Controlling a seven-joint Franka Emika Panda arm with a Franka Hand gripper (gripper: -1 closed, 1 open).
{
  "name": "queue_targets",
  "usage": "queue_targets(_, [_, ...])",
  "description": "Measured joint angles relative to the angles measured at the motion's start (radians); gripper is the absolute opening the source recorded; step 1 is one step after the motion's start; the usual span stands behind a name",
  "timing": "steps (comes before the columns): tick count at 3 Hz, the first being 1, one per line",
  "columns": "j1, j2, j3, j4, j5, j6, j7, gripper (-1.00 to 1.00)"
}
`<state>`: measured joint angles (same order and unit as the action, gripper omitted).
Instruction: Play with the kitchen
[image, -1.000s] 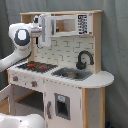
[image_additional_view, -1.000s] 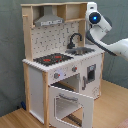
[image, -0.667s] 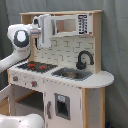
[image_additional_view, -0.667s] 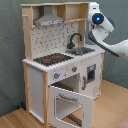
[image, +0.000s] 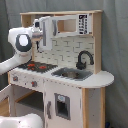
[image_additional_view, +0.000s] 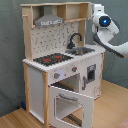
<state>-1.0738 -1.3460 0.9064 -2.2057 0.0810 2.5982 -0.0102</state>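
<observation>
Beside the kitchen (image_additional_view: 60, 70), standing on the floor with oven door (image_additional_view: 70, 104) swung open sideways, gripper (image: 46, 31) state indeterminate; rigid, bulky wood, best handled by door edge or knobs (image_additional_view: 56, 76).

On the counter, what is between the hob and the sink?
Nothing: in the second exterior view, only bare light counter lies between the hob and the sink.

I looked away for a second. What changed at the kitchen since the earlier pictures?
Very little. The arm may have edged slightly at the upper shelf, beside the hood; nothing was taken hold of or let go. The microwave door has swung a little further open; the rest is as before: oven door hanging open, tap and hob unmoved.
</observation>
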Motion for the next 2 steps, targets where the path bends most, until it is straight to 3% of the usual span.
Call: queue_targets(2, [0.046,0.02,-0.021,-0.1,0.024,0.175,-0.003,-1.0])
